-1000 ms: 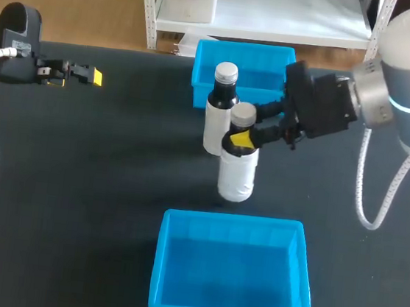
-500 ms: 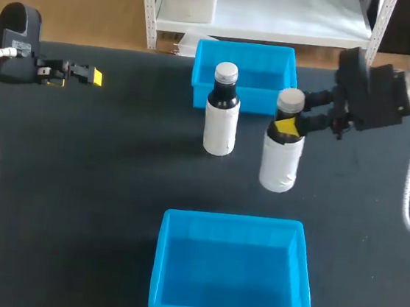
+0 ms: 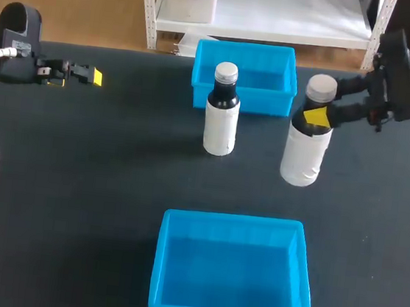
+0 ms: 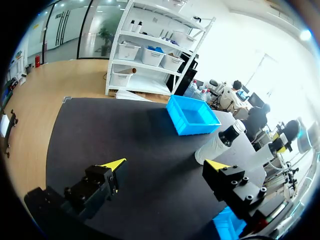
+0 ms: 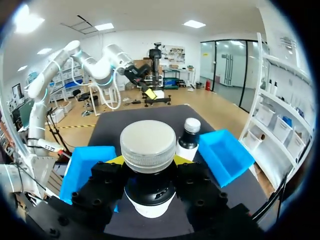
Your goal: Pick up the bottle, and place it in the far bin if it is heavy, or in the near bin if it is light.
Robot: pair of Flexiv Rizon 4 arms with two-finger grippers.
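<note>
Any print on the white label wrapped around the bottle (image 3: 305, 156) is too small for me to read, and the same goes for the white label on the second bottle (image 3: 221, 122). My right gripper (image 3: 317, 116) is clamped on the bottle's dark neck just under its silver cap, one yellow-tipped finger on each side. The right wrist view shows this closely: the cap of the bottle (image 5: 148, 144) fills the space above my right gripper (image 5: 148, 161), with the tips pressed against the neck from both sides. The bottle hangs upright, to the right of the second bottle and apart from it, in front of the right corner of the far bin (image 3: 244, 80); I cannot tell whether its base touches the black table (image 3: 97, 186). The near bin (image 3: 232, 275) sits well apart from it toward me. Ahead of my right gripper the second bottle (image 5: 189, 134) stands upright, between the near bin (image 5: 85, 165) and the far bin (image 5: 227, 152). My left gripper (image 3: 88, 76) is at the table's far left edge, its fingers (image 4: 116, 164) spread wide with nothing between them.
</note>
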